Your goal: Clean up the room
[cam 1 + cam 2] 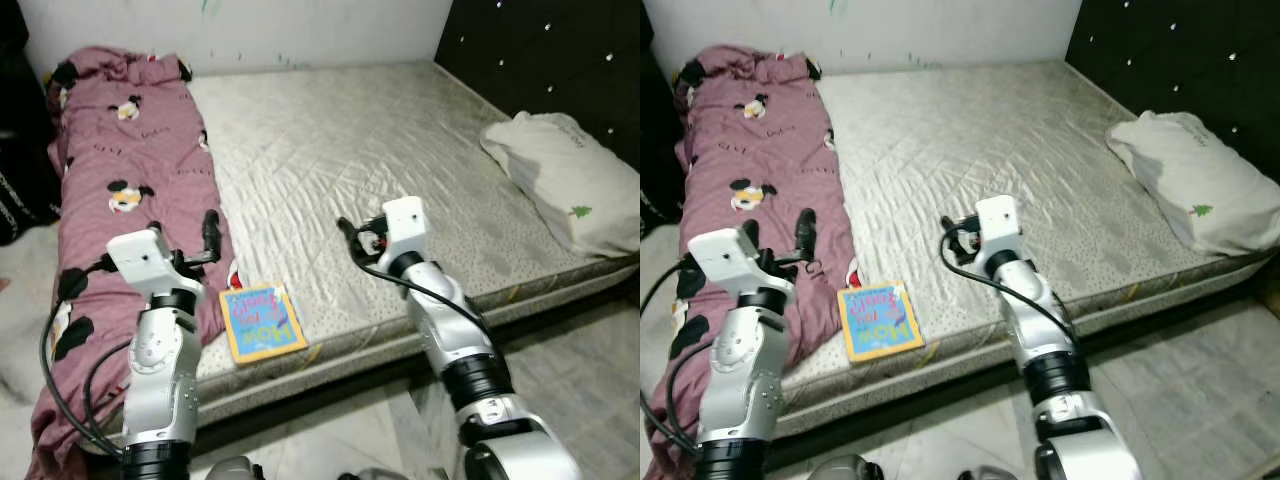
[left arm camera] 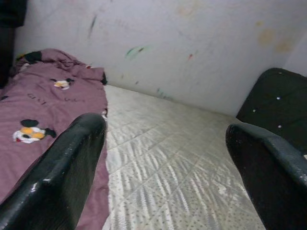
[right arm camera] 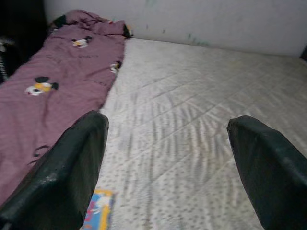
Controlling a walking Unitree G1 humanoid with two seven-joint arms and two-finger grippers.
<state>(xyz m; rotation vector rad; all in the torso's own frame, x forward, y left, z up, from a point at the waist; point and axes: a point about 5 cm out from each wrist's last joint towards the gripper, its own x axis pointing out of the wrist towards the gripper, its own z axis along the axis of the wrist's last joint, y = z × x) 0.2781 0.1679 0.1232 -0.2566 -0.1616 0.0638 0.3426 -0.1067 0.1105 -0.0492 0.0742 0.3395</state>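
1. A maroon cartoon-print blanket [image 1: 120, 190] lies bunched along the mattress's [image 1: 330, 150] left side.
2. The left gripper [image 1: 210, 240] hovers over the blanket's near part, fingers spread, holding nothing.
3. A colourful book [image 1: 262, 322] lies flat at the near edge; its title is too blurred to read.
4. The right gripper [image 1: 350, 238], released, hangs above bare mattress.
5. A white pillow [image 1: 565, 180] rests far right.

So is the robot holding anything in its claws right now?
No, nothing. The left gripper and right gripper are both open above the bed, and the book lies untouched.
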